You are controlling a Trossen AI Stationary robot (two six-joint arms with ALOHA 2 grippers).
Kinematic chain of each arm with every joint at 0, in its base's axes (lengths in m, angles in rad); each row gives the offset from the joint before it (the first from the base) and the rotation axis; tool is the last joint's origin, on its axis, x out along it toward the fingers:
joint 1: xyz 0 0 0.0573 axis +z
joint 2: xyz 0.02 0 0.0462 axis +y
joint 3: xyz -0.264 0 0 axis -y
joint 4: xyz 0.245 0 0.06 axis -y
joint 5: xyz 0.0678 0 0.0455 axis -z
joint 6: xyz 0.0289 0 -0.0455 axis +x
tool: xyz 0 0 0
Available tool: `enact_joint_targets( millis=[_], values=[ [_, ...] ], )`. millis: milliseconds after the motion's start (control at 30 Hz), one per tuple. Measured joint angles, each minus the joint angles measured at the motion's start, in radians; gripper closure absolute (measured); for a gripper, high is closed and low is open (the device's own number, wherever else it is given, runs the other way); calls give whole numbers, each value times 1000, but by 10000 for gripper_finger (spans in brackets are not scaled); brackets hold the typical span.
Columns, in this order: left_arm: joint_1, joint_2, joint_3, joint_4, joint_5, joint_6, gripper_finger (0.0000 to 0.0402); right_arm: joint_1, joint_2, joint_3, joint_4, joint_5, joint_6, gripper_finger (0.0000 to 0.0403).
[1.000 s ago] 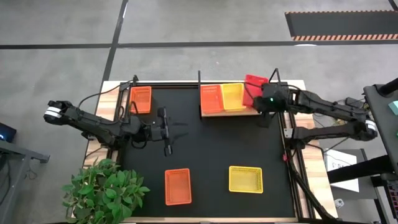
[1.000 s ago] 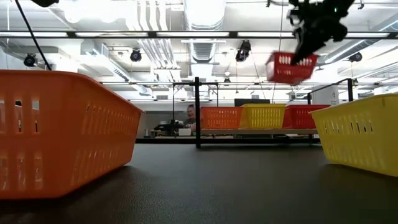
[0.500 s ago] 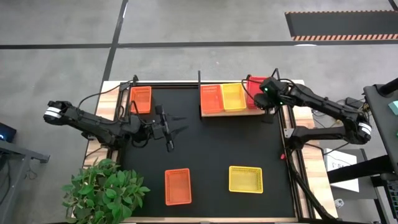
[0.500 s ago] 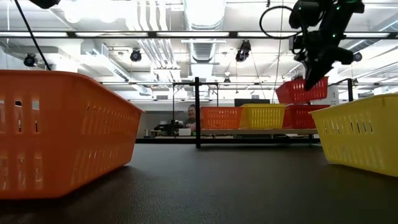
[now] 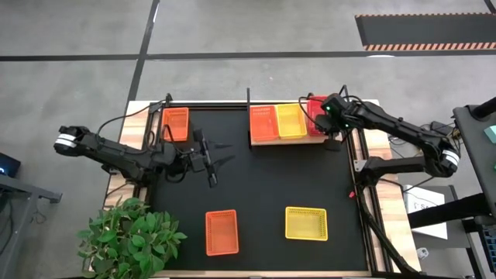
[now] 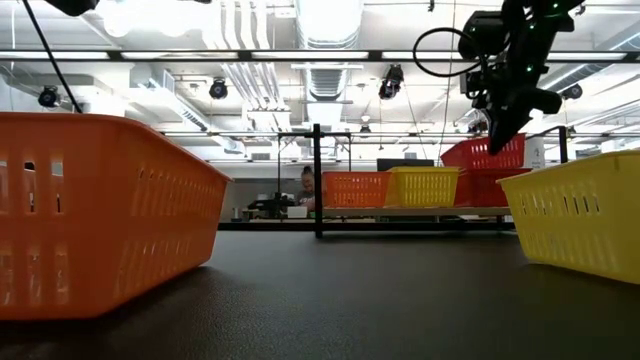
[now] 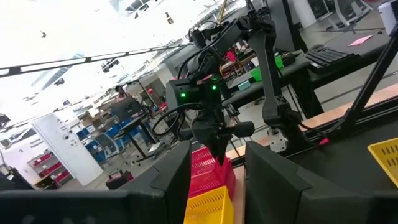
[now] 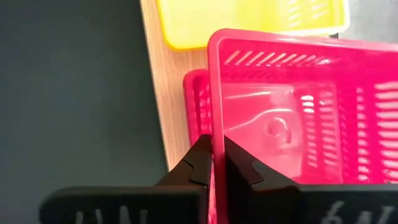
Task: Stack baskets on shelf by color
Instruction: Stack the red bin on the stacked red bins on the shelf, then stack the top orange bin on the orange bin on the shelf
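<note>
The wooden shelf [image 5: 283, 138] at the far right holds an orange basket [image 5: 262, 122], a yellow basket [image 5: 290, 120] and a red basket [image 8: 194, 106] side by side. My right gripper [image 5: 332, 122] is shut on a second red basket [image 5: 316, 108], held just above the shelf's red one; it also shows in the low view [image 6: 485, 152]. My left gripper [image 5: 223, 153] hovers open and empty over the mat's left middle. Loose baskets rest on the mat: orange [image 5: 175, 124], orange [image 5: 221, 232] and yellow [image 5: 306, 223]. My right gripper pinches the rim of the held red basket's near wall [image 8: 216, 134], close to its right corner, with one finger inside the basket and one outside. The fingers come from above, slanting from the table's right. The basket is lifted, tilted, over the shelf's red basket.
Thin black posts [image 6: 317, 180] stand at the shelf's corners. A potted green plant [image 5: 128, 236] sits at the table's near left corner. The black mat [image 5: 263, 178] lies bare between the shelf and the near baskets. A person [image 6: 306, 185] shows far behind the shelf.
My right gripper has carried the red basket down and toward the far edge. The basket has gone from high above the shelf's right end to just over the shelf's red basket, still tilted.
</note>
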Motion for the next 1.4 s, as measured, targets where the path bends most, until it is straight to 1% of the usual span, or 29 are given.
enact_joint_targets(
  millis=[100, 233, 667, 833, 900, 967, 1000, 1100, 1133, 1300, 1400],
  values=[
    [8, 0, -2, 0, 0, 0, 265, -1, 7, 0, 0, 4, 4, 378],
    [15, 0, -10, 0, 0, 0, 265, -5, 15, 0, 5, 51, 6, 355],
    [48, 1, -11, 2, 0, -1, 265, -6, 16, 6, -7, 54, 64, 301],
    [64, 1, -11, 4, 0, 21, 265, -5, 16, 80, -76, 53, 127, 288],
    [66, 1, -11, 5, 0, 23, 265, -5, 16, 131, -125, 49, 185, 286],
    [67, 1, -10, 8, 0, 27, 265, -2, 16, 186, -178, 12, 264, 288],
    [68, 1, -11, 14, 1, 33, 265, 4, 15, 211, -200, -28, 311, 290],
    [68, 2, -11, 28, -1, 28, 265, 40, -13, 241, -191, -196, 403, 297],
    [71, 6, -9, 29, -12, 6, 265, 63, -29, 241, -175, -226, 412, 300],
    [120, 9, 13, 26, -129, -173, 265, 201, -130, 185, -20, -223, 467, 317],
    [170, 14, 13, -36, -142, -259, 265, 289, -186, 135, 57, -208, 515, 324]
  ],
)
